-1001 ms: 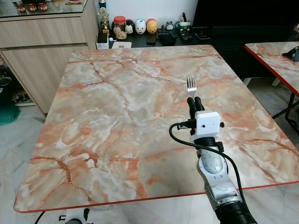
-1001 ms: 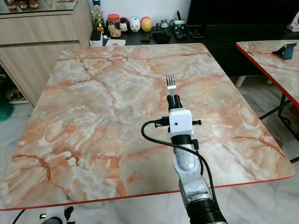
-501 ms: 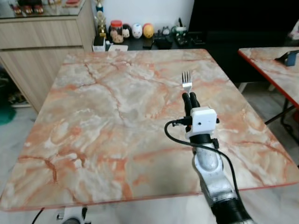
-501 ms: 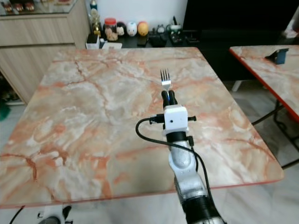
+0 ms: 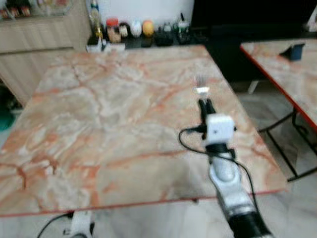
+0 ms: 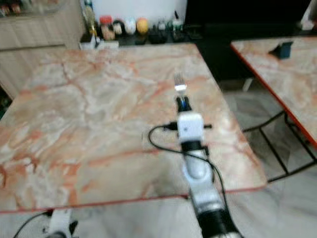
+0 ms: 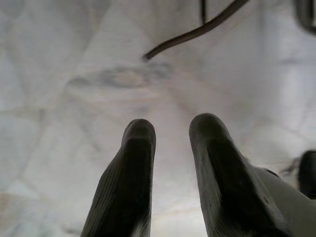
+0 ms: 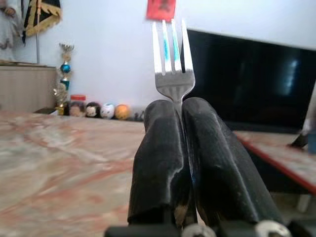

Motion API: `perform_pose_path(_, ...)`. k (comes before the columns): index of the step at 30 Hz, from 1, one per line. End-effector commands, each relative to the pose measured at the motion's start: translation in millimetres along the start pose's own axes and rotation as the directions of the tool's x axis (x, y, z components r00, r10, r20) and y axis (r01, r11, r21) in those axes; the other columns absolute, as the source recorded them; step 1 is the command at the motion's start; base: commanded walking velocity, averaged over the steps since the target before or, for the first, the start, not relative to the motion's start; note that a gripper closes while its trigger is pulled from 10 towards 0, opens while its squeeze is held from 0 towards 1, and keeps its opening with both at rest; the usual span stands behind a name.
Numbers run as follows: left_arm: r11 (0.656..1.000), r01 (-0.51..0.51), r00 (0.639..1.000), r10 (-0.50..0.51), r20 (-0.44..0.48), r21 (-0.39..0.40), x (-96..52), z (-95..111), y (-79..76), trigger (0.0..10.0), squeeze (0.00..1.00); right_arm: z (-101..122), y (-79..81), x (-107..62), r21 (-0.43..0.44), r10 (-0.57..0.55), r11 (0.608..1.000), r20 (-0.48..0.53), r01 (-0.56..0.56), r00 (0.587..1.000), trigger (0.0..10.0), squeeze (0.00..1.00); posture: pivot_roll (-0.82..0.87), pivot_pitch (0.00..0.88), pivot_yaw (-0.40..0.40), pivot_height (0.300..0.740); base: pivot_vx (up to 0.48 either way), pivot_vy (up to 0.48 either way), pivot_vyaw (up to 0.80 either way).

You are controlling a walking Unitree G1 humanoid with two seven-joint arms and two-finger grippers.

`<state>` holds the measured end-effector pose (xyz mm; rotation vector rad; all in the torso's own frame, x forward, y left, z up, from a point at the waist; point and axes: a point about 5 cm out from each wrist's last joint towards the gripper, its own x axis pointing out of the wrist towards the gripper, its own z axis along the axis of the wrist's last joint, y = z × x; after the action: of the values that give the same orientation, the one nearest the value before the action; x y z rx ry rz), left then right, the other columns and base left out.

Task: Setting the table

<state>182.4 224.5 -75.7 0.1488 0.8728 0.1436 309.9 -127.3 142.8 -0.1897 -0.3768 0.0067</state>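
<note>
Above the marble table [image 5: 99, 114], right claw [image 8: 180, 106] pinches a silver four-tined fork [image 8: 173, 59].

The marble table [image 5: 109, 114] lay bare from its near edge to its far edge, giving open passage across the whole top. Over its right side the right gripper [image 5: 206, 105] stood above the surface, pinching a fork [image 5: 201, 87] with tines toward the far edge. Just beyond the far edge a row of jars and figurines [image 5: 131, 29] crowded a dark shelf. A second table [image 5: 282, 69] stood off the right edge, a floor gap between.
</note>
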Motion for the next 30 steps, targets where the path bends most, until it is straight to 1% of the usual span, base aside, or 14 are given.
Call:
perform_pose_path(1,1.000,-0.024,0.999,0.024,-0.034,0.015,-1.6,-7.8,7.9,10.0,0.00,3.0,10.1,0.4,0.021,0.024,0.999,0.013,-0.024,1.000,10.0,0.00,-0.03,0.000,0.001,0.740,0.000,-0.334,0.00)
perform_pose_path(7,0.999,-0.028,0.999,0.029,-0.041,0.017,-2.0,-9.5,7.2,10.0,0.00,6.2,8.6,5.5,0.028,0.008,1.000,0.018,-0.009,1.000,10.0,0.00,-0.03,0.000,-0.004,0.740,0.000,-0.334,0.00)
perform_pose_path(15,0.999,-0.036,0.998,0.037,-0.043,0.021,-2.5,-11.1,8.2,10.0,0.00,4.7,8.7,5.1,0.017,0.008,1.000,0.012,-0.008,1.000,10.0,0.00,-0.03,0.000,-0.002,0.740,0.000,-0.339,0.00)
perform_pose_path(18,0.999,-0.035,0.998,0.036,-0.048,0.028,-2.5,-11.5,8.8,10.0,0.00,4.6,6.5,6.3,0.028,-0.010,1.000,0.006,0.010,1.000,10.0,0.00,-0.03,0.000,0.000,0.740,0.000,-0.341,0.00)
perform_pose_path(25,0.999,-0.038,0.998,0.039,-0.050,0.023,-2.4,-11.2,9.0,10.0,0.00,5.4,8.3,7.4,0.001,0.017,1.000,0.013,-0.017,1.000,10.0,0.00,-0.03,0.000,0.000,0.740,0.000,-0.355,0.00)
perform_pose_path(28,0.999,-0.040,0.998,0.041,-0.048,0.020,-2.1,-10.3,9.0,10.0,0.00,5.4,8.0,7.8,-0.005,0.015,1.000,0.011,-0.015,1.000,10.0,0.00,-0.03,0.000,0.000,0.740,0.000,-0.350,0.65)
perform_pose_path(30,0.999,-0.039,0.998,0.040,-0.048,0.019,-1.9,-9.6,8.9,10.0,0.00,5.0,6.5,7.9,0.015,-0.002,1.000,0.004,0.001,1.000,10.0,0.00,-0.03,0.000,0.002,0.740,0.000,-0.354,0.00)
